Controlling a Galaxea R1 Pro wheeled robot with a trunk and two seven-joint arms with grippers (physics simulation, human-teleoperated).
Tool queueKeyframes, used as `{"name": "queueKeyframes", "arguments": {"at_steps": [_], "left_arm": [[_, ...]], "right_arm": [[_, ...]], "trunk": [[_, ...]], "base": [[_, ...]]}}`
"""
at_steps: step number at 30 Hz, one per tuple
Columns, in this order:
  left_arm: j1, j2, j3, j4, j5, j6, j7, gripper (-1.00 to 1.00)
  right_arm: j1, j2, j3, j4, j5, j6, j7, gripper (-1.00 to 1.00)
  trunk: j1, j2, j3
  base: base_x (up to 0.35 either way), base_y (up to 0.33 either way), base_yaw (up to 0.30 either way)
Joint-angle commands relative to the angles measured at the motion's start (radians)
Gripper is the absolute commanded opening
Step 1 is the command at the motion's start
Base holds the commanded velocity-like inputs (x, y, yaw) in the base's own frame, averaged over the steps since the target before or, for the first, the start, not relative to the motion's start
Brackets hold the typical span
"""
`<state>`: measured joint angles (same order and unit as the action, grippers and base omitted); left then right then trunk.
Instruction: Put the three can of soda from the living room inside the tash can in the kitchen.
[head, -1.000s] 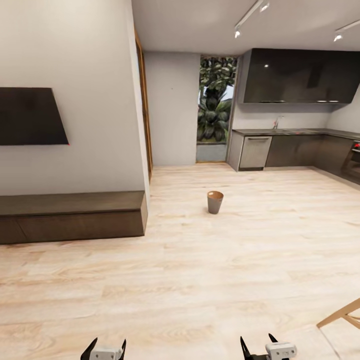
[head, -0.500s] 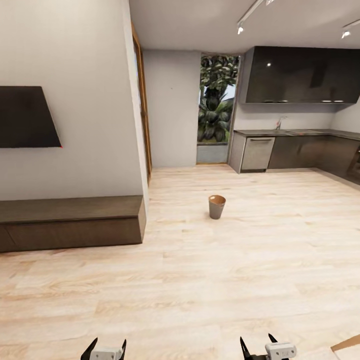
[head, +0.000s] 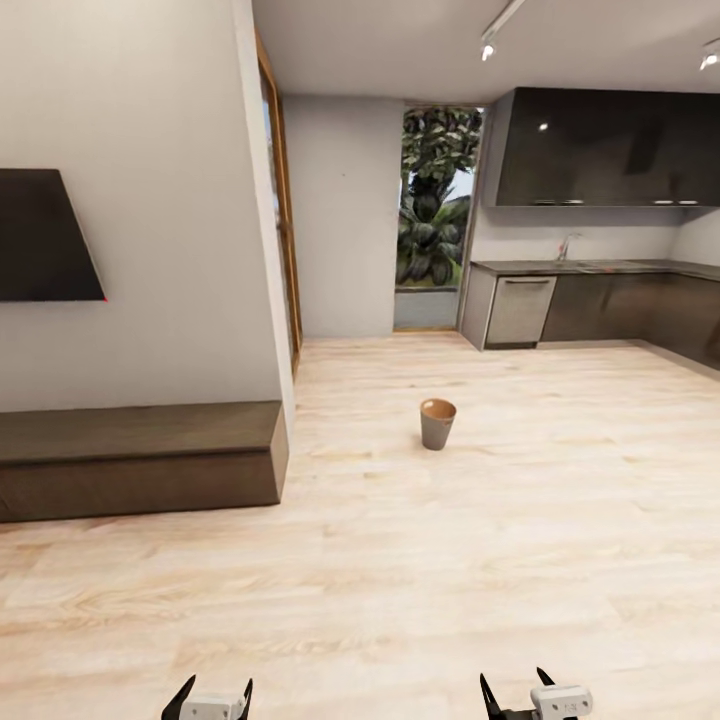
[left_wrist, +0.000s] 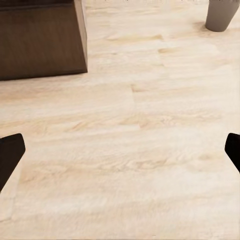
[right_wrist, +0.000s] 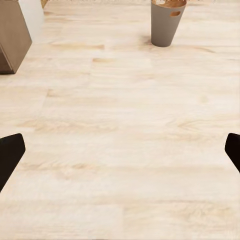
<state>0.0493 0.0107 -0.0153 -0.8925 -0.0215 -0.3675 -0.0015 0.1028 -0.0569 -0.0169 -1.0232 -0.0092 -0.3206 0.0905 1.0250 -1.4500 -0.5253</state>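
The tash can (head: 437, 423) stands upright on the pale wood floor ahead of me, copper-brown inside and grey outside. It appears too in the left wrist view (left_wrist: 220, 15) and the right wrist view (right_wrist: 166, 22). My left gripper (head: 208, 698) and right gripper (head: 518, 694) hang low at the picture's near edge, both open with nothing between the fingers. Through the left gripper (left_wrist: 120, 152) and the right gripper (right_wrist: 120, 152) I see bare floor. The cans of soda are out of view. The kitchen counter (head: 600, 267) runs along the far right.
A long dark low cabinet (head: 140, 460) sits against the left wall under a black screen (head: 40, 235); its corner (left_wrist: 40, 40) lies close to my left arm. Dark wall cupboards (head: 600, 150) hang over the counter. A doorway with plants (head: 432, 220) is straight ahead.
The whole view has shifted: the camera has rolled forward, so the tash can looks slightly nearer and the wooden piece at lower right has left the picture. Both grippers hold the same pose.
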Motion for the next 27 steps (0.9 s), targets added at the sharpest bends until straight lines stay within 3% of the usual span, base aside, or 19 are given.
{"name": "queueKeyframes", "arguments": {"at_steps": [1, 18, 27], "left_arm": [[0.000, 0.000, 0.000, 0.000, 0.000, 0.000, 0.000, 1.00], [0.000, 0.001, 0.000, 0.000, 0.000, 0.000, 0.000, 1.00], [0.001, 0.001, 0.000, -0.001, 0.001, -0.001, 0.000, 1.00]], "right_arm": [[0.000, 0.000, 0.000, 0.000, 0.000, 0.000, 0.000, 1.00], [0.000, 0.000, 0.000, 0.001, 0.000, 0.000, 0.000, 1.00], [0.000, 0.000, 0.001, 0.003, 0.000, 0.000, 0.000, 1.00]], "trunk": [[0.000, 0.000, 0.000], [0.000, 0.000, 0.000], [0.000, 0.000, 0.000]], "base": [[0.309, 0.000, 0.000], [0.306, -0.001, 0.000], [0.295, -0.100, 0.000]]}}
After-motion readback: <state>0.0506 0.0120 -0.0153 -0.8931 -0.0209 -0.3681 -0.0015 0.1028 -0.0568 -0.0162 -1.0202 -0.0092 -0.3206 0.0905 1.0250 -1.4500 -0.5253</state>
